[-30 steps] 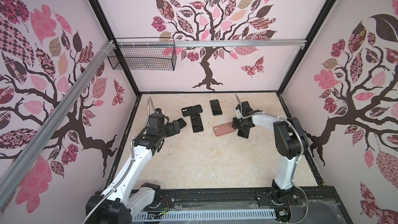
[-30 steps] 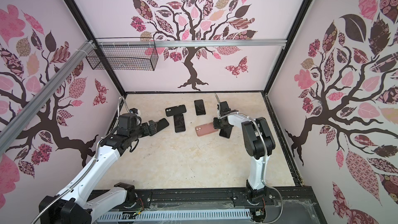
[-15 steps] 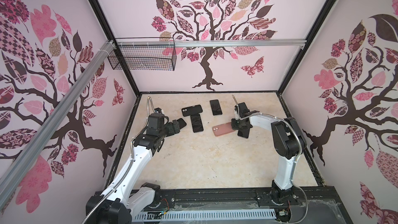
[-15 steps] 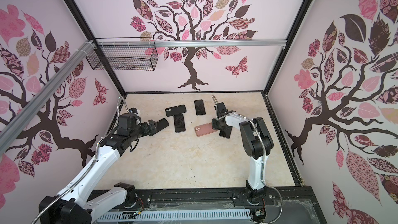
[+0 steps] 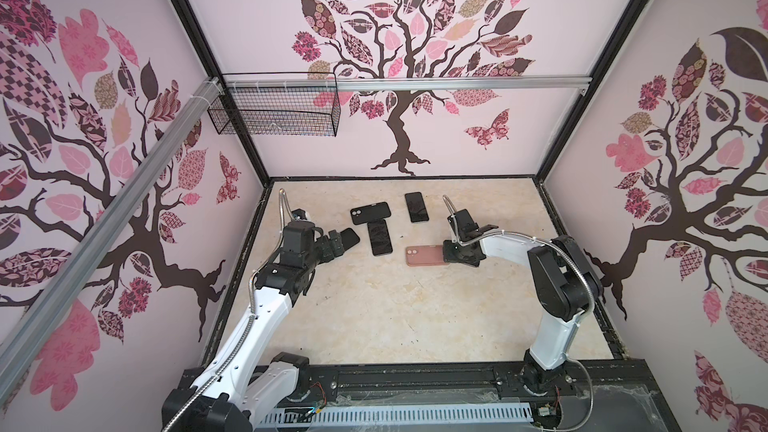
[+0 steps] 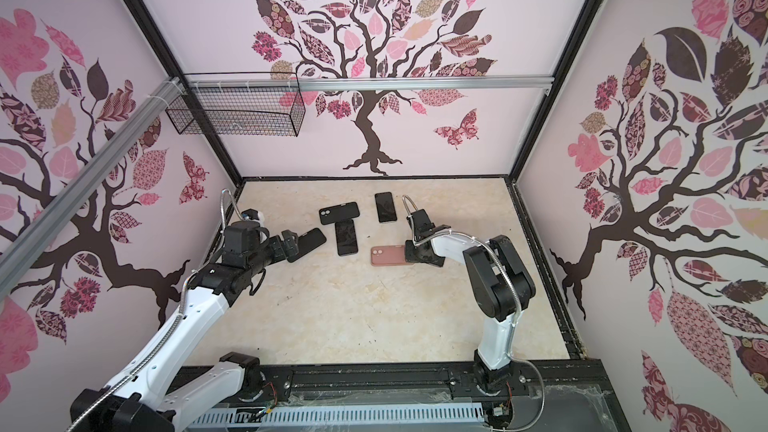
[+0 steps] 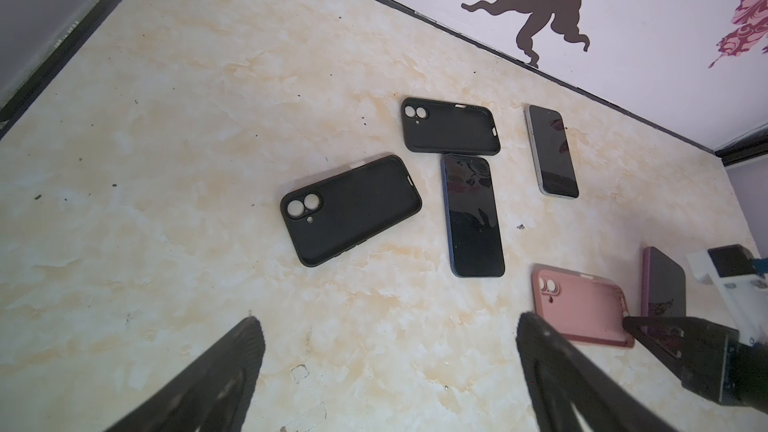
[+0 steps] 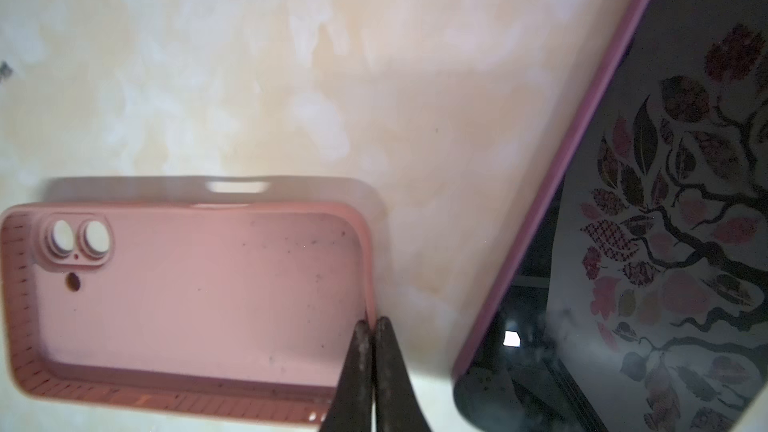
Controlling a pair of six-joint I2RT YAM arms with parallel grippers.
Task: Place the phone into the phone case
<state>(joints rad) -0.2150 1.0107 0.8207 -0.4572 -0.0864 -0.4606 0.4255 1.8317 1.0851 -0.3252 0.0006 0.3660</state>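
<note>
Two robot arms rise from a rail at the near edge of a pale marbled bench (image 5: 374, 317). Partway back on the right, the right end effector (image 8: 372, 324) is pinched fully closed on the thin rim at one short end of the pink case (image 5: 424, 256). The case lies open side up with nothing in it. Whether that end is lifted off the bench I cannot tell.

Just beside it, under the right arm, lies a phone with a pink edge (image 7: 663, 284), screen up (it mirrors the wall pattern). It is probably the match for this case. No phone is in any case yet, so the task looks barely started: the phone has to be picked up, lined up and pressed in.

On the left, the left end effector (image 7: 388, 320) hangs with its fingers spread wide and holds nothing. Just beyond it is a black case (image 7: 351, 209), also without a phone. A dark phone (image 7: 473, 218) lies close beside that. Farther back sit a second black case (image 7: 451, 125) and another phone (image 7: 552, 151). These lie well apart from the pink pair and should not get in the way. The right arm itself hangs over the pink-edged phone. A wire basket (image 5: 274, 116) hangs on the back wall.
</note>
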